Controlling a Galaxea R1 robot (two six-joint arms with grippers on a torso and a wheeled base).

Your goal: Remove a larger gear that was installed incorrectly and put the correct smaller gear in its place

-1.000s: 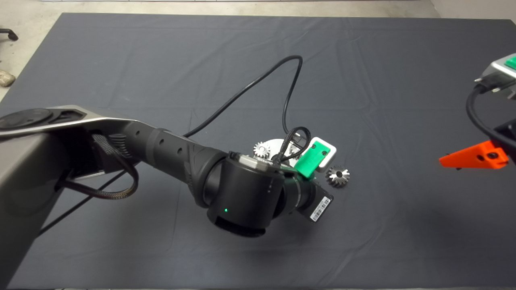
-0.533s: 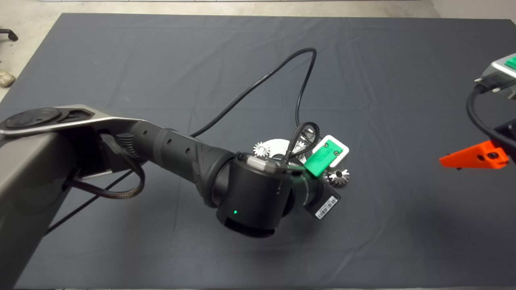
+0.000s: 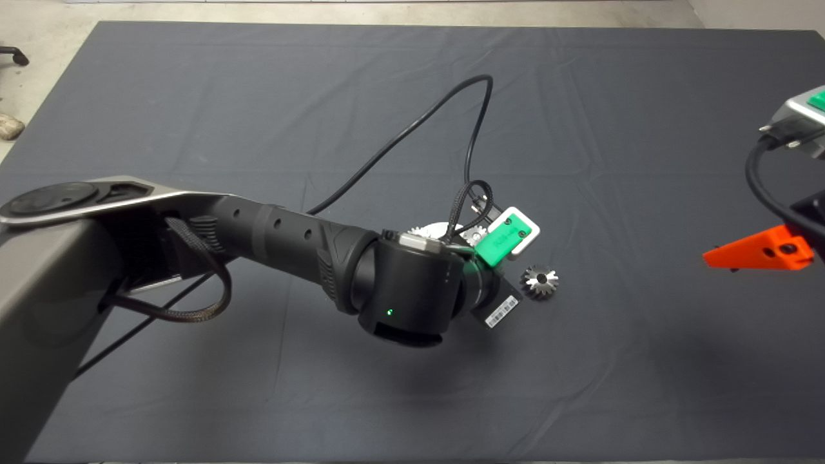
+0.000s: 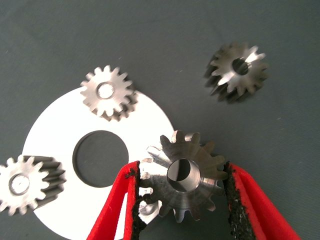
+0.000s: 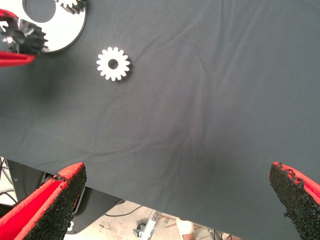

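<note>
Left gripper [image 4: 182, 187] has its jaws clamped on a gear [image 4: 183, 175] over the plate [image 4: 55, 135] edge, larger gear [image 3: 540, 281] lies on the mat nearby, right gripper [image 5: 175, 200] spread wide, idle.

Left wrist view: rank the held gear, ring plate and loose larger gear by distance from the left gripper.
1. smaller gear, clamped in the left gripper.
2. white ring plate, its edge right beside the fingers.
3. larger gear, loose on the mat, off the plate.

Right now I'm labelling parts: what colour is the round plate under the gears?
White, with a round centre hole; the plate shows best in the left wrist view.
</note>
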